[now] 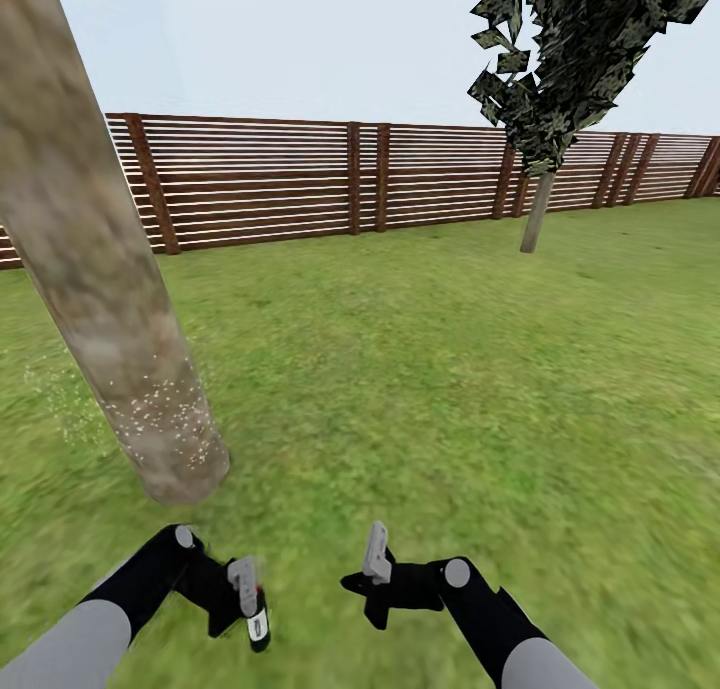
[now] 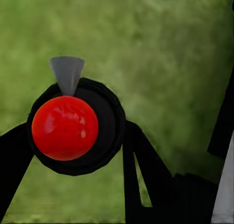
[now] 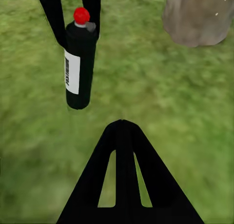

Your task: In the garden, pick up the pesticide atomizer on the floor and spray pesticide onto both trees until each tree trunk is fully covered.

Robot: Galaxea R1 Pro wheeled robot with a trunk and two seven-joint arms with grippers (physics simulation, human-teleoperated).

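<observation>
The pesticide atomizer (image 1: 258, 621), a dark bottle with a red top (image 2: 65, 128) and white label (image 3: 72, 71), hangs in my left gripper (image 1: 246, 594), which is shut on it well above the grass. Its grey nozzle (image 2: 67, 72) sticks out past the red top. The near tree trunk (image 1: 110, 299) rises thick and mottled just ahead on the left, its base (image 3: 197, 16) close by, with pale specks over its lower part. The second tree (image 1: 536, 214) stands far right by the fence under a dark crown (image 1: 575, 49). My right gripper (image 1: 375, 567) is shut and empty, its fingertips (image 3: 122, 129) meeting.
Green lawn (image 1: 450, 369) spreads all around. A brown slatted wooden fence (image 1: 350, 179) closes the back of the garden. Open grass lies between the two trees.
</observation>
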